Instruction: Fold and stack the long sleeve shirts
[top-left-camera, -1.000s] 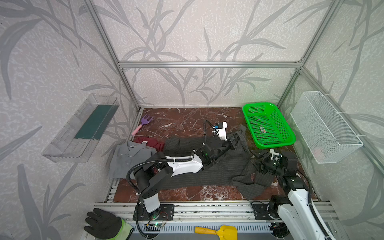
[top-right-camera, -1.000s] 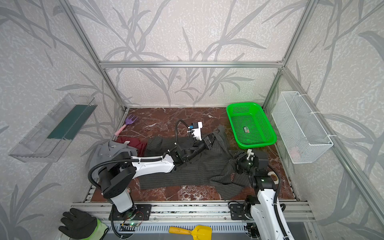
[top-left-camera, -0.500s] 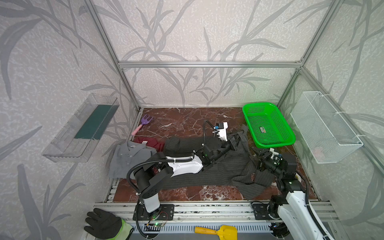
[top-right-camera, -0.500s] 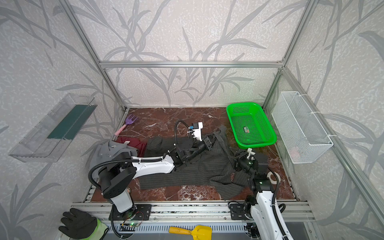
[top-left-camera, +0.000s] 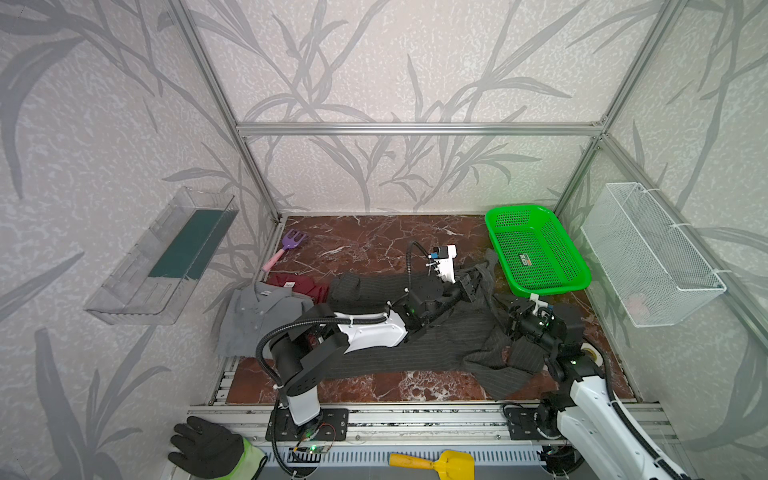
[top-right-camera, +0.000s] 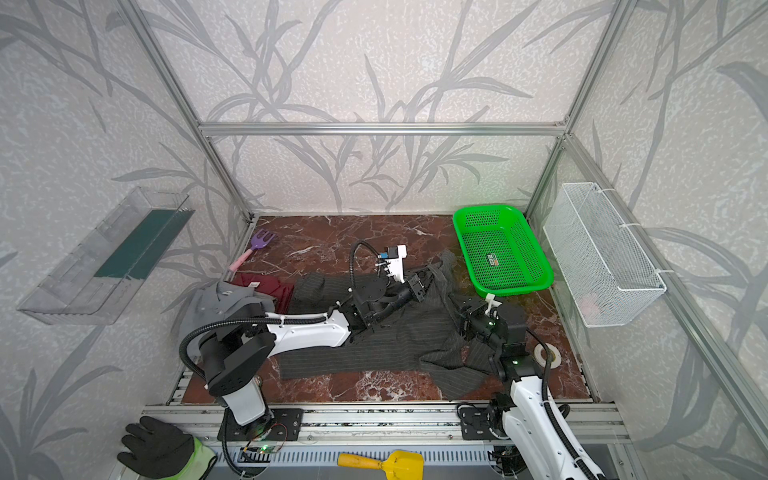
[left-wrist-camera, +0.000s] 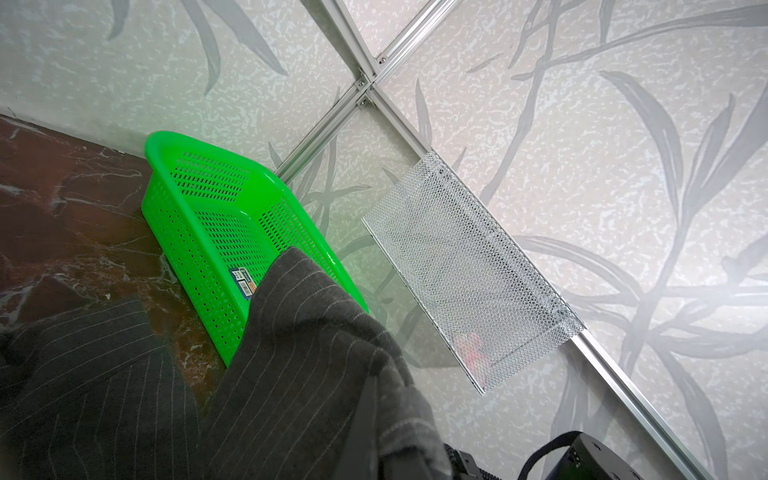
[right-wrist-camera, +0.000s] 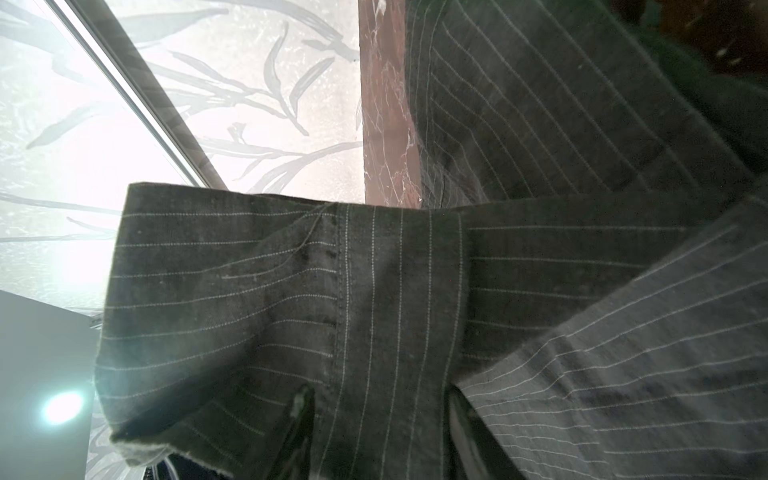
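Marble tabletop (top-left-camera: 365, 245), pinstriped shirt (top-left-camera: 415, 353) lying between tools, left tool (top-left-camera: 473, 283) pinching a fold, right tool (top-left-camera: 510, 322) open around cuff (right-wrist-camera: 291, 291).

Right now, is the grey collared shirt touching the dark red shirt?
Touching. Both top views show the grey collared shirt overlapping the edge of the dark red shirt.

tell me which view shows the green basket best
Both top views: the green basket shows whole there, rim and label included. The left wrist view has it partly behind the pinstriped shirt. The right wrist view misses it.
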